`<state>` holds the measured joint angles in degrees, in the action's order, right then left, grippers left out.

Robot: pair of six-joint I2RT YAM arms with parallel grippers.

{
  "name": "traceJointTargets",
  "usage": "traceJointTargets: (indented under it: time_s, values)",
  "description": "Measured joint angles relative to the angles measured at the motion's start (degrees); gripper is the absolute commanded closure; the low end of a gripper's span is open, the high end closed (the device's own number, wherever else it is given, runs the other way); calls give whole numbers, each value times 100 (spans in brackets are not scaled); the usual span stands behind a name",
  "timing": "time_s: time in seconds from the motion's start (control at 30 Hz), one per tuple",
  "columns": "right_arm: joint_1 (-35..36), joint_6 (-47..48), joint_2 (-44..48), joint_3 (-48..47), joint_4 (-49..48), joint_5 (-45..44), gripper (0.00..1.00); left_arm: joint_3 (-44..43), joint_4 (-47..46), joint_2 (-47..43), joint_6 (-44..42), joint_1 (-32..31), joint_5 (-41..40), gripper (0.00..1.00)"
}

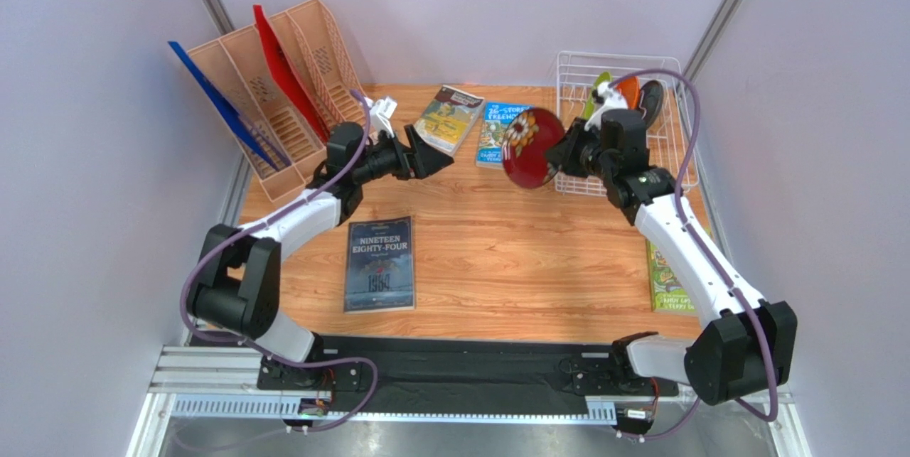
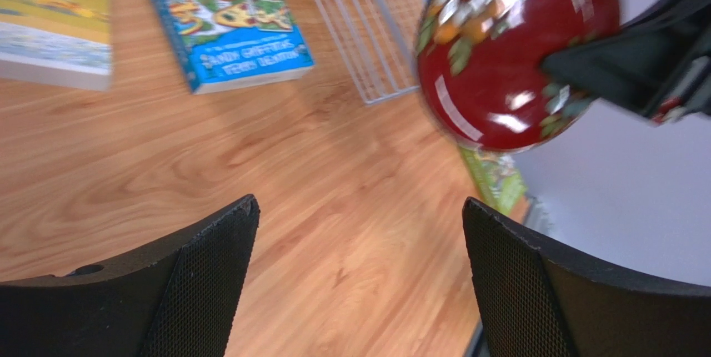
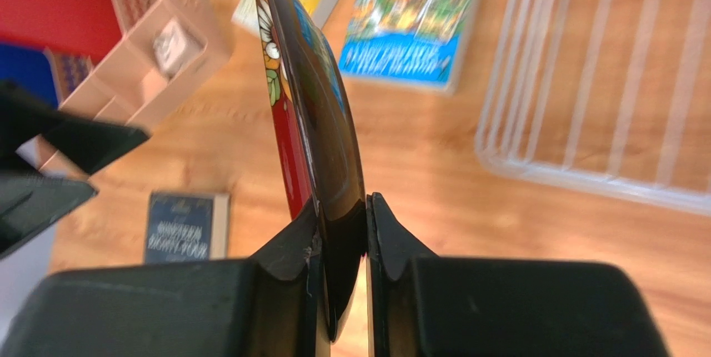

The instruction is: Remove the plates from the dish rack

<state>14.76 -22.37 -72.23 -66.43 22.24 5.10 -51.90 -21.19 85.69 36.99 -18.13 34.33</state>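
- The right claw (image 3: 340, 215) was clamped on the lower rim of a dark red, glossy round plate with a floral pattern (image 3: 321, 107). The wrist view showed one finger pressed against each face and the plate standing on edge.
- In the overhead view, that red plate hung in the air at upper centre-right. It was clear of the white wire-grid dish rack (image 1: 577, 63) in the upper right corner and above the wooden table (image 1: 502, 265).
- The left claw (image 1: 438, 155) sat at upper centre-left with its jaws spread wide, holding nothing. It pointed toward the red plate, near it but apart.
- Three plates stood in the rack: a lime green one (image 1: 600, 89), an orange one (image 1: 630, 87) and a dark one (image 1: 652, 100) at the far right.
- The step in hand appeared to be carrying the first plate out of the rack, probably toward a handover to the open left claw.
- The next move would then call for bringing the free rim squarely between the left fingers. The left claw would have to close firmly before the right one let go, since the glazed surface looked slippery and an edge grip could let the plate swing.
- If it was a set-down instead, bare wood lay below, in front of the blue picture book (image 1: 500, 132) and the dish rack.
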Motion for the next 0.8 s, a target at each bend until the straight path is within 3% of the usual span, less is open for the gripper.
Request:
traceJointTargets:
  time_s: [0.17,0.4,0.5,0.53,0.6,0.63,0.7,0.77,0.8]
  values:
    - [7,-597,2,953,-457,1051,100,63,-1150,793,898,-212,507,7]
    - [22,-1134,22,1375,-1333,1856,100,63,-2463,1744,1851,-623,721,14]
    - [22,-1285,13,1412,-1596,2061,100,61,-2909,2015,2177,-745,726,27]
    - [22,-1344,-7,1414,-1687,2149,100,55,-3051,2081,2277,-778,728,39]
    - [22,-1412,-101,1427,-1902,2251,100,4,-3318,2177,2503,-831,800,53]
    - [13,-1495,-177,1451,-2015,2332,100,-57,-3462,2203,2575,-850,820,69]
    - [13,-1633,-350,1475,-2175,2485,100,-160,-3620,2223,2673,-879,826,88]
    - [-31,-1694,-463,1475,-2326,2645,100,-175,-3709,2225,2889,-822,872,99]
    - [-57,-1716,-522,1475,-2426,2739,100,-175,-3744,2227,2975,-796,898,100]
